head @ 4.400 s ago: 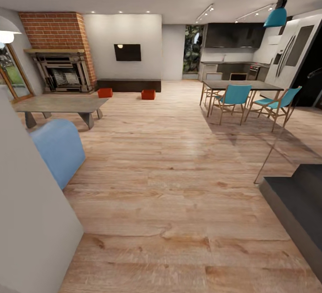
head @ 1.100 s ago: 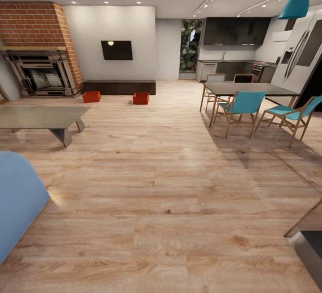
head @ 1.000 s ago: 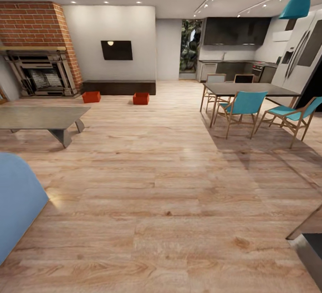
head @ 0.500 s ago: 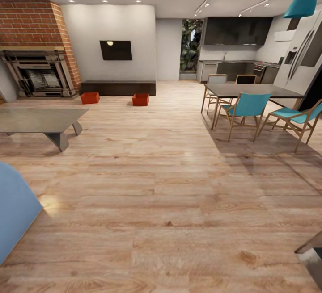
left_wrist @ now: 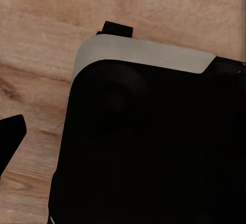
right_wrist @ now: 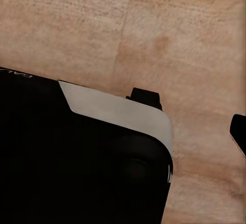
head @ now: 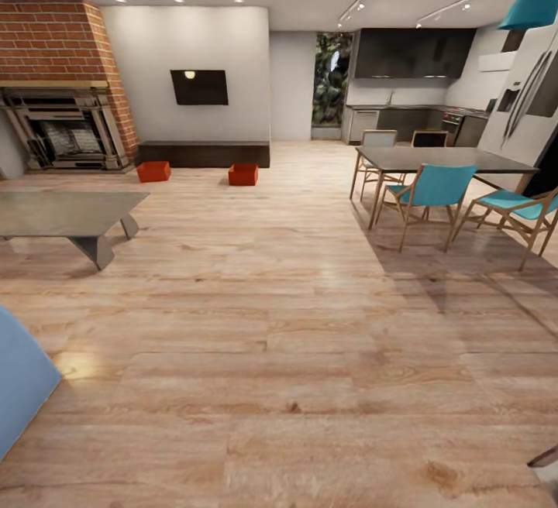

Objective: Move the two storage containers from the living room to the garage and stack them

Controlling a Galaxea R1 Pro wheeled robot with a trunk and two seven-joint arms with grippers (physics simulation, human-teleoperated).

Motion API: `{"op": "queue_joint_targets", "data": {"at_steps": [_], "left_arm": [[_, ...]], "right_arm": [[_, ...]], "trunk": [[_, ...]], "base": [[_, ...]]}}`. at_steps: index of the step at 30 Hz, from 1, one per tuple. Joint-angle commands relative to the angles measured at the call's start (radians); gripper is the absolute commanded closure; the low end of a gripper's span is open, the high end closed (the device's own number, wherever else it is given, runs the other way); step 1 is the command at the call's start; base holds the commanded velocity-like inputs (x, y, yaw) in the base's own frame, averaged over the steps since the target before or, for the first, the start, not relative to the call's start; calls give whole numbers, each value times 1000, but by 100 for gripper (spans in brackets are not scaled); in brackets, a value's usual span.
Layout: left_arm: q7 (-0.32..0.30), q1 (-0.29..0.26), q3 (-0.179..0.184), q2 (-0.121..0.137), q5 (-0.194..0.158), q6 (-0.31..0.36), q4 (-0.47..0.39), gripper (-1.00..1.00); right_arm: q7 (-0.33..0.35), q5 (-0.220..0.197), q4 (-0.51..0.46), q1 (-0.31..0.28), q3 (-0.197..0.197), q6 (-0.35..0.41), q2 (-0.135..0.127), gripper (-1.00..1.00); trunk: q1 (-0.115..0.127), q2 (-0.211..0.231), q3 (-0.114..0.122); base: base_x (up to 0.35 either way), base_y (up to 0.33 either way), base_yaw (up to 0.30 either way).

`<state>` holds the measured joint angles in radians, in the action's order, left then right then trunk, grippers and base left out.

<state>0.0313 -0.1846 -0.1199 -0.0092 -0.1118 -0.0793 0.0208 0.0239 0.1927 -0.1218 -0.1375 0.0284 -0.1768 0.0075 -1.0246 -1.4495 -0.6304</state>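
Head view: two bins are seen on the wood floor at the far end, well apart, just before the low cabinet under the TV. A fireplace stands beside them. A coffee table and a blue seat lie nearer; dining table and chairs are off to one side. Whether either tool is apart or together cannot be told from the wrist views.

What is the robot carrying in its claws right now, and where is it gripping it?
Nothing that the pictures show. Both storage containers, one and the other, sit on the wood floor far ahead by the dark low cabinet, well away from the robot.
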Motion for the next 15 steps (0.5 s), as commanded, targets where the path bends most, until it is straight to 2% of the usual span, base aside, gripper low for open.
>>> {"op": "queue_joint_targets", "data": {"at_steps": [1,15], "left_arm": [[1,-1,-4,0,-6,-5,2,-100],[1,-1,-4,0,-6,-5,2,-100]], "right_arm": [[1,2,1,-1,2,-3,0,-100],[0,2,1,-1,2,-3,-1,-100]], "trunk": [[0,0,-1],[0,0,-1]], "base": [[247,0,0],[246,0,0]]}}
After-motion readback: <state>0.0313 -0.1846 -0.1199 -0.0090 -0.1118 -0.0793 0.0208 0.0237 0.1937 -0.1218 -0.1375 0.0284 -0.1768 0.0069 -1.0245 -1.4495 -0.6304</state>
